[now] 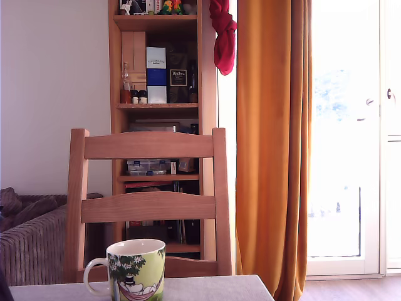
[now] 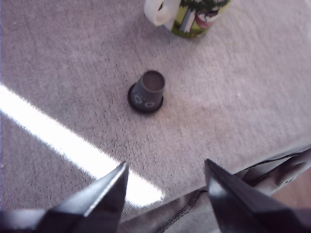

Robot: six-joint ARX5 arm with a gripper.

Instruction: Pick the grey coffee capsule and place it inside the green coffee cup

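Observation:
The grey coffee capsule (image 2: 147,92) stands upside down, wide rim down, on the grey tablecloth (image 2: 73,63). Beyond it, cut off by the wrist view's edge, is the green coffee cup (image 2: 194,17) with its white handle. The exterior view shows the same cup (image 1: 133,269) upright on the table, handle toward that view's left, white inside. My gripper (image 2: 166,175) hovers above the cloth short of the capsule, open, with nothing between its two dark fingers. Neither the gripper nor the capsule appears in the exterior view.
A wooden chair (image 1: 148,200) stands behind the table, close to the cup. Near my gripper the tablecloth's hem (image 2: 233,184) hangs over the table edge. A bright sun stripe (image 2: 63,141) crosses the cloth. A bookshelf (image 1: 160,94), orange curtain (image 1: 272,144) and sofa (image 1: 31,244) are farther back.

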